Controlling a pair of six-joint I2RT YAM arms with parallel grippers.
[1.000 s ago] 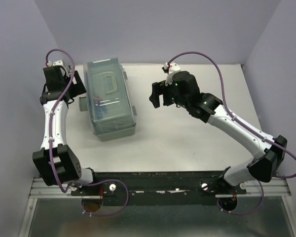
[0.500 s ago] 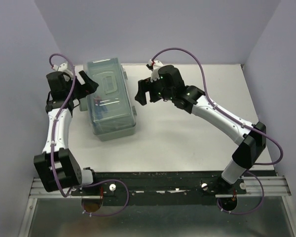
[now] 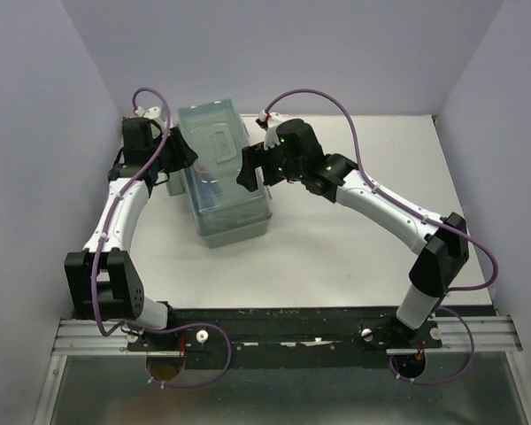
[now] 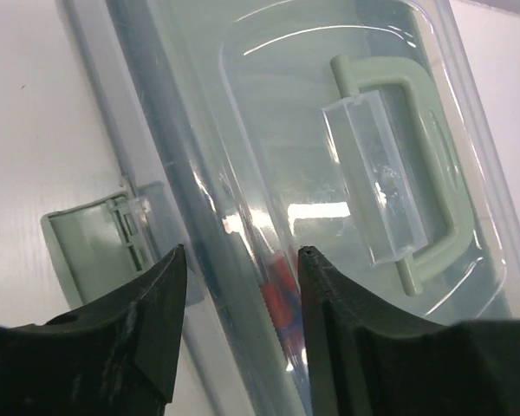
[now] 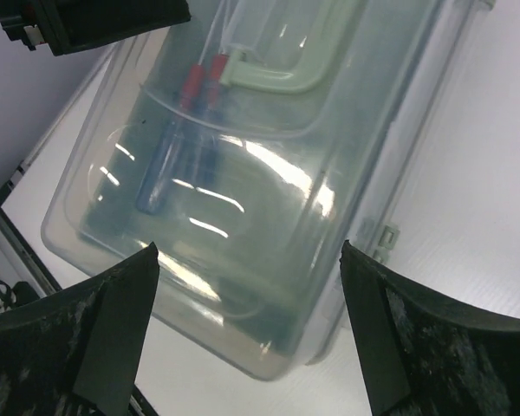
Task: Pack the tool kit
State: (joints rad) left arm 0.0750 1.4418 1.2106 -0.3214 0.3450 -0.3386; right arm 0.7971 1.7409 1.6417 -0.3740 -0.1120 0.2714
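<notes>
The tool kit (image 3: 228, 199) is a sage-green box with a translucent lid, lying slightly turned at the back left of the table. Its lid is down and its handle (image 4: 403, 165) lies flat. Red and blue tools (image 5: 186, 130) show through the lid. My left gripper (image 3: 184, 152) is at the box's left side, and its jaws stand apart astride the lid's left edge (image 4: 240, 260). My right gripper (image 3: 248, 170) hangs wide open over the box's right side, above a box corner (image 5: 247, 251), holding nothing.
A green side latch (image 4: 91, 247) hangs open on the box's left side. A small catch (image 5: 386, 238) shows on the right wall. White table (image 3: 354, 239) spreads to the right and front of the box. Purple walls stand close behind and to the left.
The tool kit has slid right and turned a little. My left gripper followed it to the lid's edge and its jaws narrowed. My right gripper moved left to the box.
</notes>
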